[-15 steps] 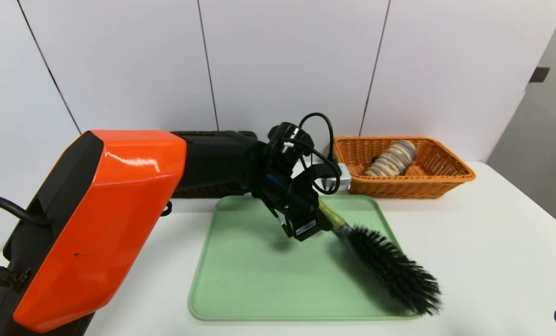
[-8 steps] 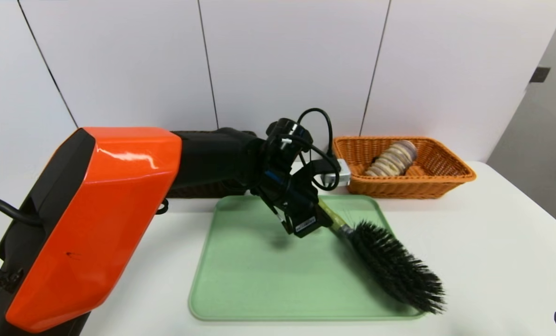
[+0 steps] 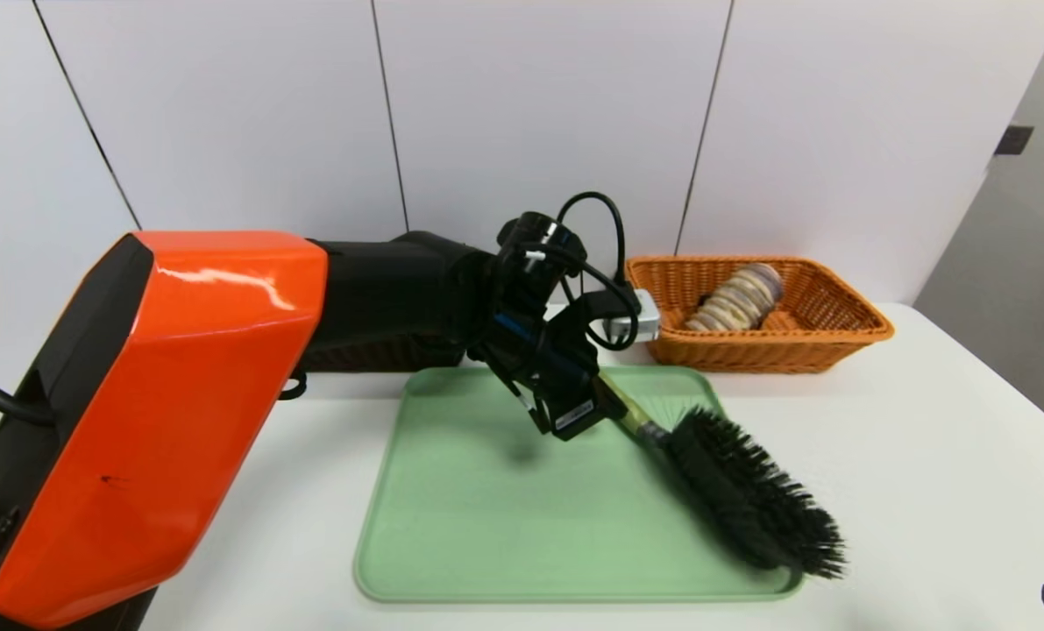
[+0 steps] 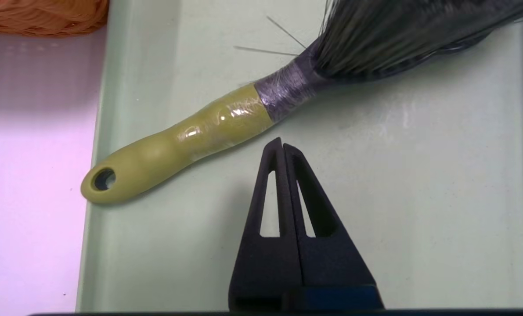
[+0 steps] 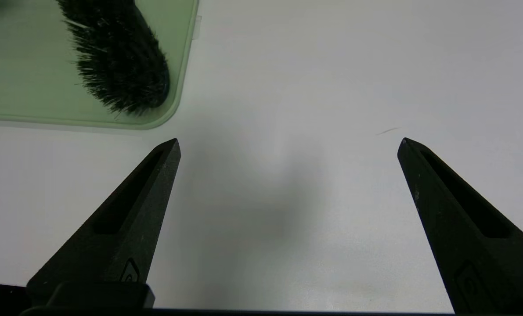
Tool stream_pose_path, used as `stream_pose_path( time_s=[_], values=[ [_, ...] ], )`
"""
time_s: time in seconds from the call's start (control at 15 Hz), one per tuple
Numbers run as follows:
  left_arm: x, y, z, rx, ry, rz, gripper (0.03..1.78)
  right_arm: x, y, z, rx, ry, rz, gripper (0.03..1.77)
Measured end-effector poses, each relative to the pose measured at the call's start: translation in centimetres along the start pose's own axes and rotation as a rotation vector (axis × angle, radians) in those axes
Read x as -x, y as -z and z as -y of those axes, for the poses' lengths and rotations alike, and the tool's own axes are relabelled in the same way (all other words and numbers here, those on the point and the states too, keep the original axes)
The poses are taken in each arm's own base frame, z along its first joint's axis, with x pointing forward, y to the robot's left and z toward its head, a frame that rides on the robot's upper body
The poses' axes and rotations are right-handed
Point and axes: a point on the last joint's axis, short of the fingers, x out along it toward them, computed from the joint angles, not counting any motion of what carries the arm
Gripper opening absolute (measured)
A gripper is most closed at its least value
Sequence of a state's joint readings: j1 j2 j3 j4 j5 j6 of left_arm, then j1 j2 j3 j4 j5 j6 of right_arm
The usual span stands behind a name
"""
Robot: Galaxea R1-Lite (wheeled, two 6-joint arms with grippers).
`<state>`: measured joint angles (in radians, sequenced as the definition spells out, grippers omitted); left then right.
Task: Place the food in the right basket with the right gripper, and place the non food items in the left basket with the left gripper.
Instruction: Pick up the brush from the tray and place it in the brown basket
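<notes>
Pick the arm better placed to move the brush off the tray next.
The left, I'd say. Its gripper, shut and empty, hovers over the tray near the handle of the brush. The right gripper stands open above bare table beyond the tray's near corner.

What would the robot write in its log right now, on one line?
left gripper: shut, empty, over tray | brush: on tray | right gripper: open, parked, over table
</notes>
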<state>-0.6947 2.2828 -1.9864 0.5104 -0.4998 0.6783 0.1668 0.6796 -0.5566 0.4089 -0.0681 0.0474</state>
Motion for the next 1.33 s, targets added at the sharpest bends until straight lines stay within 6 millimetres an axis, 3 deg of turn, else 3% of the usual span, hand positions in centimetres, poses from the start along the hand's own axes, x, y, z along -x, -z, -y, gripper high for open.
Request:
stream_pose_path(
  time_s=[0.53,0.6,0.73,0.93,1.33],
  values=[
    [2.1,-3.3,1.6,0.108,-0.027,0.087,0.04,-0.1,-0.5,0.0,-0.006,0.0,0.001,1.71],
    [2.2,-3.4,1.6,0.107,-0.029,0.09,0.13,-0.1,-0.7,0.0,-0.006,0.0,0.002,1.71],
    [2.4,-3.6,1.7,0.11,-0.028,0.097,0.5,-0.2,-0.9,-0.1,-0.005,-0.002,-0.002,1.71],
    [2.5,-3.8,1.7,0.171,-0.028,0.108,0.88,-0.4,-1.1,-0.1,-0.004,-0.002,-0.008,1.71],
    [3.2,-5.3,3.3,0.247,-0.069,0.117,1.32,-0.3,-1.3,-0.1,-0.006,-0.002,-0.004,1.71]
  ],
)
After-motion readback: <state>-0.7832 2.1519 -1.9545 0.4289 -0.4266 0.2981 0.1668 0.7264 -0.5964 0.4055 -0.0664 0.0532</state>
